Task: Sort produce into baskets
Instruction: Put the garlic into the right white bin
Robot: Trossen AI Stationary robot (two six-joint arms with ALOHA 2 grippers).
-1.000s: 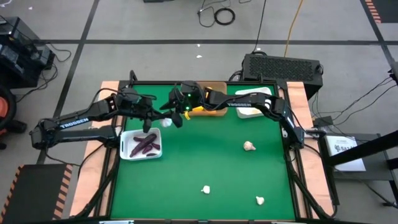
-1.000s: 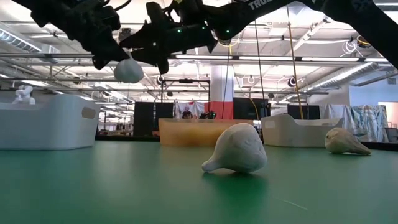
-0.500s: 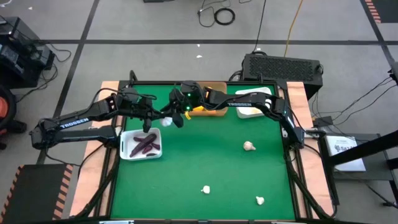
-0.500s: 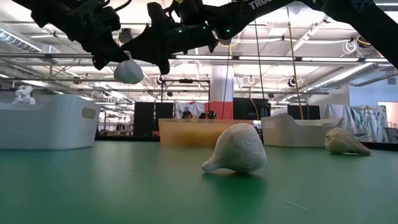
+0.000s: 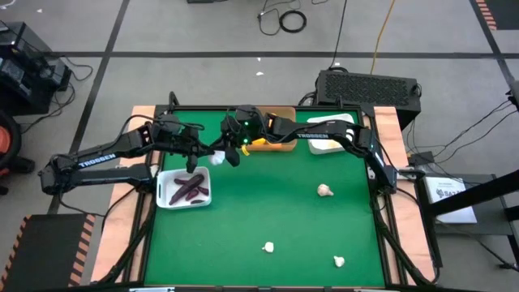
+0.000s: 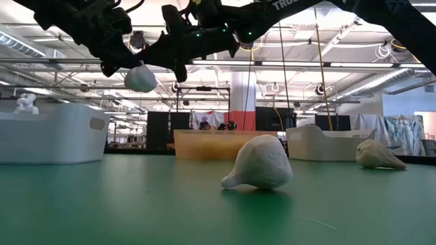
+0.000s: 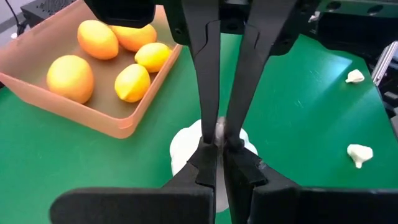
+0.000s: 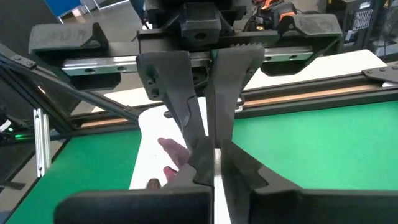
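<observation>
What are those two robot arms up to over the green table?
They are sorting produce into baskets. Both grippers meet in mid-air over the table's far side: the left gripper and the right gripper are each shut on the same garlic bulb, apparently handing it over. The purple pieces lie in a white basket, orange fruits in the tan basket. Three more bulbs wait on the table.
</observation>
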